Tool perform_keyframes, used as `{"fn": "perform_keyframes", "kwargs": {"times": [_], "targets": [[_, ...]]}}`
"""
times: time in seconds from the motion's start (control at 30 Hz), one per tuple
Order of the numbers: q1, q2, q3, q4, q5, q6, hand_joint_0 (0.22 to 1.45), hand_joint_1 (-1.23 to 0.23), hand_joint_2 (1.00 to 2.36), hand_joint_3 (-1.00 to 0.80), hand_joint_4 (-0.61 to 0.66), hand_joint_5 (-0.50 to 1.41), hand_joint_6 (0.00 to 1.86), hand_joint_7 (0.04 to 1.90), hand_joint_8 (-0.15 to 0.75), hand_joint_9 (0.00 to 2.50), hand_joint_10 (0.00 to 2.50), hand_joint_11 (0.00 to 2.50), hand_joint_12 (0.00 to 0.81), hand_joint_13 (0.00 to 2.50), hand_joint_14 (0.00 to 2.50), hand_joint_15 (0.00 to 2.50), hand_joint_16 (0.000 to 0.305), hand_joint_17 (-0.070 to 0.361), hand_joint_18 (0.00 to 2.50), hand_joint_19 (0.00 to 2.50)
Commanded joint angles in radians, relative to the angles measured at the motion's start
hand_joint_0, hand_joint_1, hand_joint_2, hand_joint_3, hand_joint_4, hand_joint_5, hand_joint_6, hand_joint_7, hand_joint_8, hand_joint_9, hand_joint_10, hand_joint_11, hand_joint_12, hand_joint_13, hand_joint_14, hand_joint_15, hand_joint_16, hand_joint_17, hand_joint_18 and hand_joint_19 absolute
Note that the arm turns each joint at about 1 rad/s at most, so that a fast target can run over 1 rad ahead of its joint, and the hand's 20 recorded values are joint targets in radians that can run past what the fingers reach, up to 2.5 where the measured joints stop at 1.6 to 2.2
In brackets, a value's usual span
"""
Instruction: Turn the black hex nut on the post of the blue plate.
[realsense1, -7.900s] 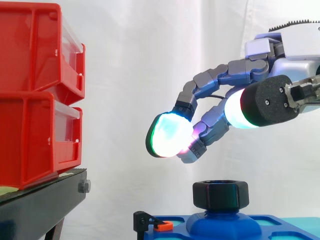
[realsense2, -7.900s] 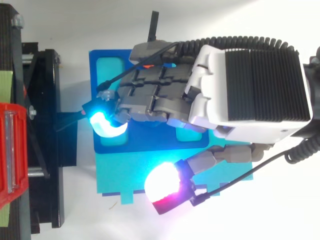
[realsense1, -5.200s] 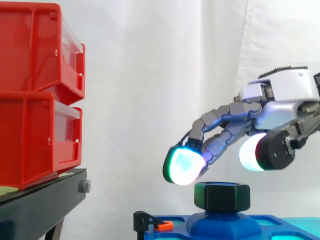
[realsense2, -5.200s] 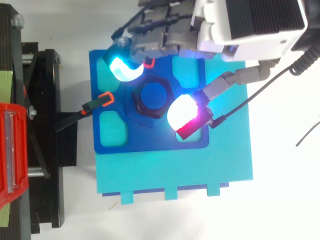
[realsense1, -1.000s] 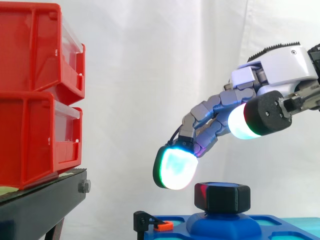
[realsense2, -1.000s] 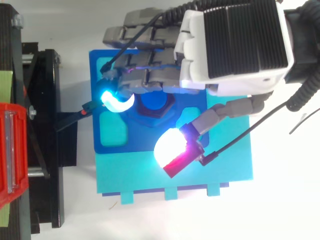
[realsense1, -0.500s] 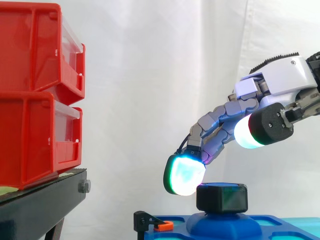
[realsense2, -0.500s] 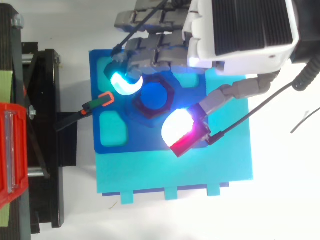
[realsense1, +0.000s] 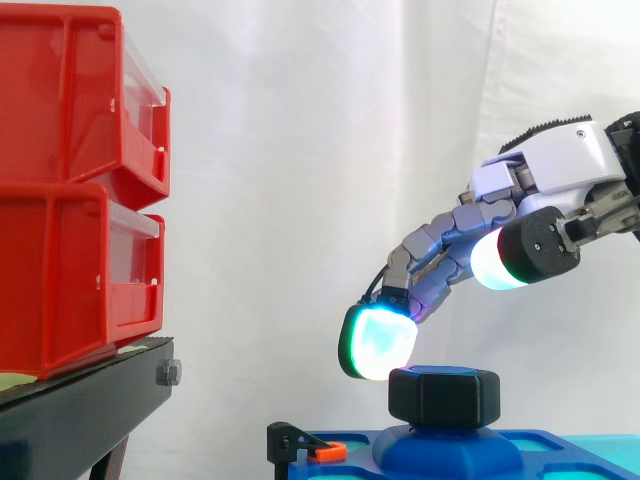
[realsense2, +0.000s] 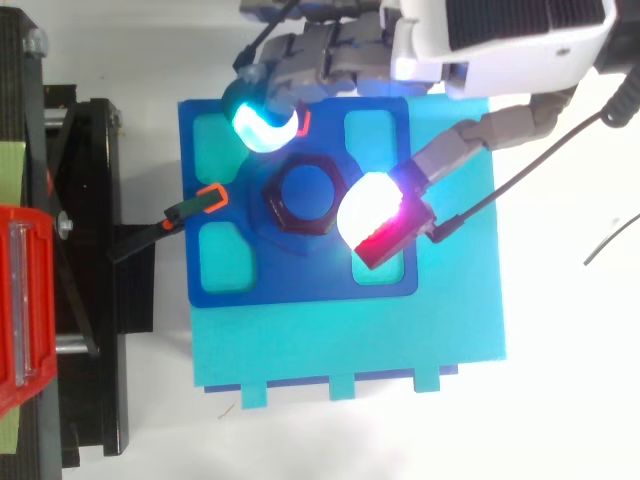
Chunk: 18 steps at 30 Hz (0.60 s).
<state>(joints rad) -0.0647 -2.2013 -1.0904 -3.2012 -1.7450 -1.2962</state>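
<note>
Over at nine o'clock from the work, two red bins (realsense1: 70, 190) sit stacked on a black stand (realsense1: 85, 405), well clear of everything, with the white curtain (realsense1: 300, 150) behind. A black clip with an orange tip (realsense2: 203, 203) reaches in from the stand side and ends at nine o'clock of the nut, just short of it. Nothing lies across the nut itself.

The blue plate (realsense2: 300, 275) rests on a larger teal base (realsense2: 350, 340) and has four rounded windows, one near each corner. At its middle a blue domed post (realsense1: 445, 450) rises, and the black hex nut (realsense2: 303, 196) sits on top of it – chunky, matt, flats clearly cut, with a blue core showing through its bore from above.

The hand (realsense2: 500, 35) comes in from about two o'clock, fingers gently bent and spread from the thumb, gripping nothing. The cyan fingertips (realsense2: 262, 122) hang at eleven o'clock of the nut; from the side they float just above and beside its top edge. The thumb pad (realsense2: 368, 212) – white and red – is at four o'clock and higher up.
</note>
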Motion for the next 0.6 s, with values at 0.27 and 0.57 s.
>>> {"fn": "perform_keyframes", "kwargs": {"times": [0.27, 0.57], "targets": [[0.006, 0.000, 0.021, 0.011, -0.002, 0.000, 0.51, -0.32, 1.00, -0.50, 0.25, -0.20, 0.50, 0.71, 0.261, 0.43, 0.00, 0.00, 0.281, 0.27, 0.00, 0.00, 0.032, 0.073, 0.14, 0.20], [0.066, -0.002, 0.021, 0.032, 0.056, 0.003, 0.51, -0.32, 1.00, -0.50, 0.25, -0.20, 0.50, 0.71, 0.260, 0.43, 0.00, 0.00, 0.280, 0.27, 0.00, 0.00, 0.032, 0.072, 0.14, 0.21]]}}
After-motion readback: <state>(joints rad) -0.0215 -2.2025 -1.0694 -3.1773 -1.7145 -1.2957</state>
